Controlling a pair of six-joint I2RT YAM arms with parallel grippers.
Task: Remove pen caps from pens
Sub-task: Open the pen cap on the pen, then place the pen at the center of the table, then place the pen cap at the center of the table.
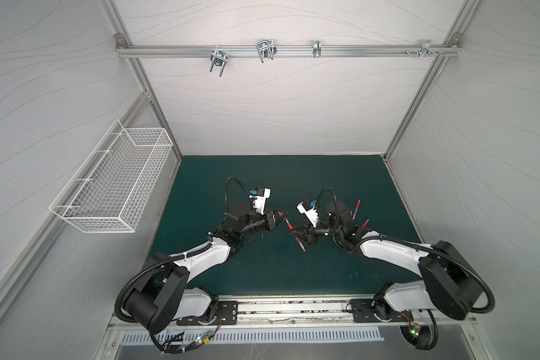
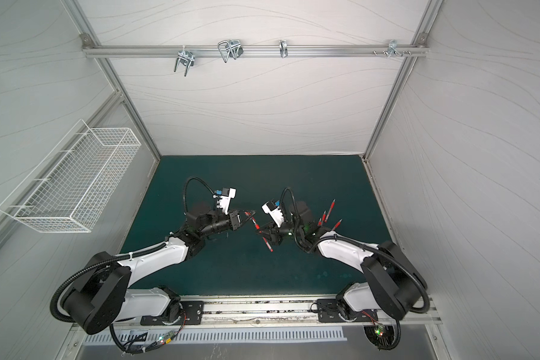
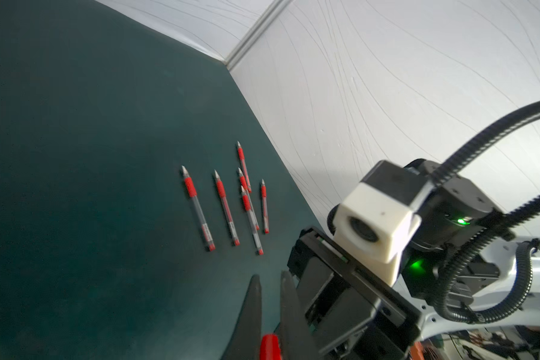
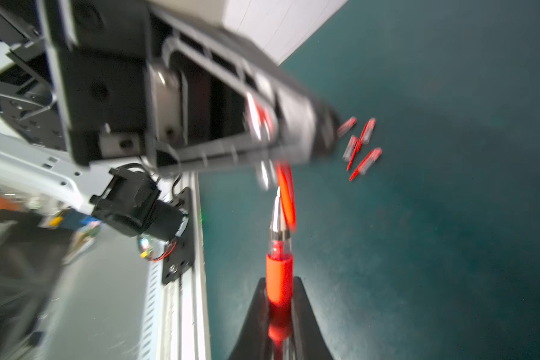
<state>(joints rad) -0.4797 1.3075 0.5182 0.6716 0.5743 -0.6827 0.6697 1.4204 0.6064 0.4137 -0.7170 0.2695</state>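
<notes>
My right gripper (image 4: 279,282) clamped a pen (image 4: 278,218), tip bared; my left gripper (image 3: 270,280), facing it, pinched the detached cap (image 3: 270,346). Beyond the right gripper lay six bare pens (image 3: 226,208). No capped pen showed; probably nearly finished.

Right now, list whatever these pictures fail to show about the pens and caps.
- Loose caps: motion-blurred in the right wrist view, so no sure count.
- Held cap: cut off by the left wrist view's edge.
- Laid-down pens: partly hidden behind the right arm in both top views.
- Held pen: in the right wrist view, barrel hidden between the right fingers.
</notes>
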